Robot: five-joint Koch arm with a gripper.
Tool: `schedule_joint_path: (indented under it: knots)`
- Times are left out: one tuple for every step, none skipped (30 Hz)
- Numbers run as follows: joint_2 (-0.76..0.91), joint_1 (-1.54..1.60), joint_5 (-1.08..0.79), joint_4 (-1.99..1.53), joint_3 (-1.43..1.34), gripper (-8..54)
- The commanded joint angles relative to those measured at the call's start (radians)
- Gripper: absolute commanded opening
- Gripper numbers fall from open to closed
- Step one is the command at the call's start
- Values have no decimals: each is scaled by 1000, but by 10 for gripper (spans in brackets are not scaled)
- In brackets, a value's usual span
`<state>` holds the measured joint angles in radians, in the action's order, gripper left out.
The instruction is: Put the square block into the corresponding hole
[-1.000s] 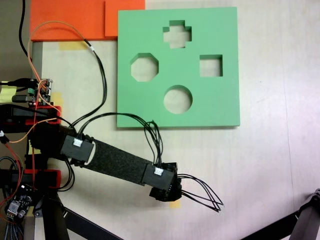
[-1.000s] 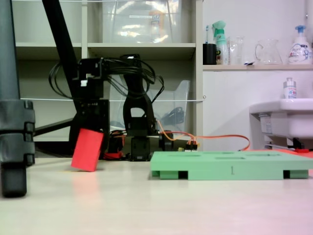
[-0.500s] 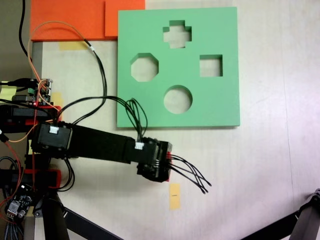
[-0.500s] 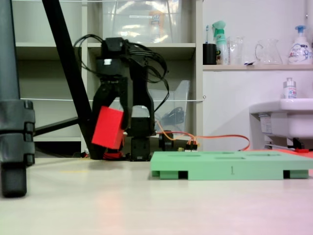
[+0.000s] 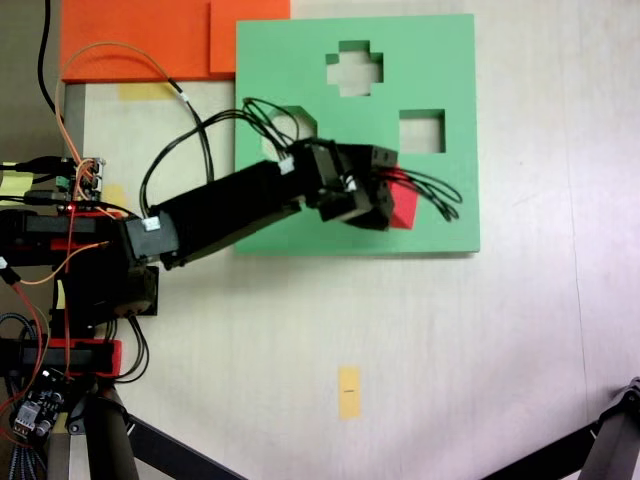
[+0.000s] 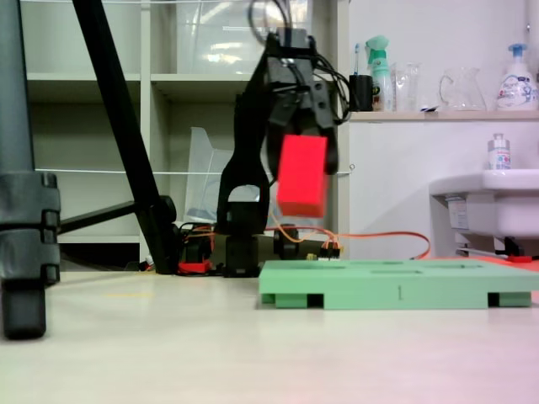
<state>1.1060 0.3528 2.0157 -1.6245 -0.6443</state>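
Above the green board [image 6: 396, 293], your tool [image 6: 301, 143] grips the square block [image 6: 301, 175] clear of it, lower left of the square hole [image 5: 422, 131].

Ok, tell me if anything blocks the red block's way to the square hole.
Nothing visible does. The gripper holds the red block in the air above the green board, and the square hole is open, with bare board between them.
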Motion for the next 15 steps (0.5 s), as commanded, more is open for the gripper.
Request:
schedule_joint_path:
  knots:
    - [-55, 55, 23, -17, 120, 137]
    - [-84, 78, 23, -8, 156, 137]
    - [-114, 98, 20, 2, 189, 137]
    - [-130, 114, 20, 14, 206, 137]
    - [-138, 127, 20, 31, 206, 137]
    - [-149, 140, 20, 48, 206, 137]
    - [-158, 150, 20, 60, 206, 137]
    - [-166, 156, 20, 74, 206, 137]
    - [-172, 163, 20, 87, 206, 137]
    - [-179, 169, 20, 103, 206, 137]
    - [-186, 172, 20, 118, 207, 137]
    - [-192, 175, 20, 132, 206, 137]
    - [-196, 176, 20, 144, 207, 137]
    - [-207, 176, 20, 164, 207, 137]
    - [-216, 176, 20, 183, 207, 138]
